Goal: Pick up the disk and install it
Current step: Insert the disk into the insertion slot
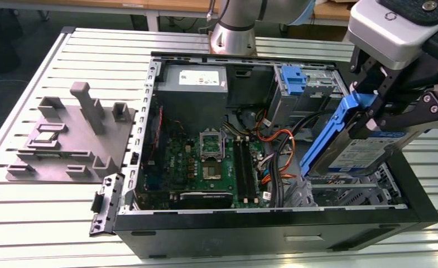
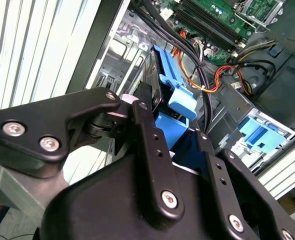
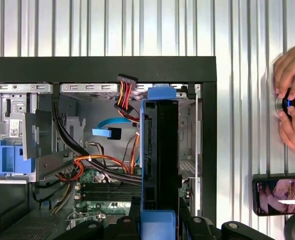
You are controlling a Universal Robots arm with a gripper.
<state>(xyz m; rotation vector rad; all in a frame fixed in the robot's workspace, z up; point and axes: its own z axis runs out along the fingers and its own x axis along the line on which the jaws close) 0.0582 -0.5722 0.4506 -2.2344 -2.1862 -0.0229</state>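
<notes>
Clearly the jaws are clamped on the disk [image 1: 352,149], one black finger on each broad face, gripping it at its upper end. In the exterior view the disk hangs tilted from the jaws, with its labelled silver face showing and its blue carrier along the edge. It is above the open computer case [image 1: 278,222], at the corner on the exterior view's right. Its lower end is close over the metal drive cage [image 1: 345,192]; whether it touches cannot be told. In the first wrist view the disk [image 3: 160,150] is seen edge-on, reaching from the jaws toward the case's far wall. In the second wrist view its blue carrier [image 2: 172,100] juts out past the fingers.

By count there is one disk, one case and one robot arm [image 1: 237,25]. One blue bracket [image 1: 293,79] sits in the upper bay and one grey power supply [image 1: 195,81] is beside it. One grey fixture block [image 1: 62,145] stands on the table [image 1: 92,44], close beside the case. In the first wrist view, one hand [image 3: 290,70] and another hand [image 3: 293,127] rest at a round knob, and one phone [image 3: 280,195] lies near them.
</notes>
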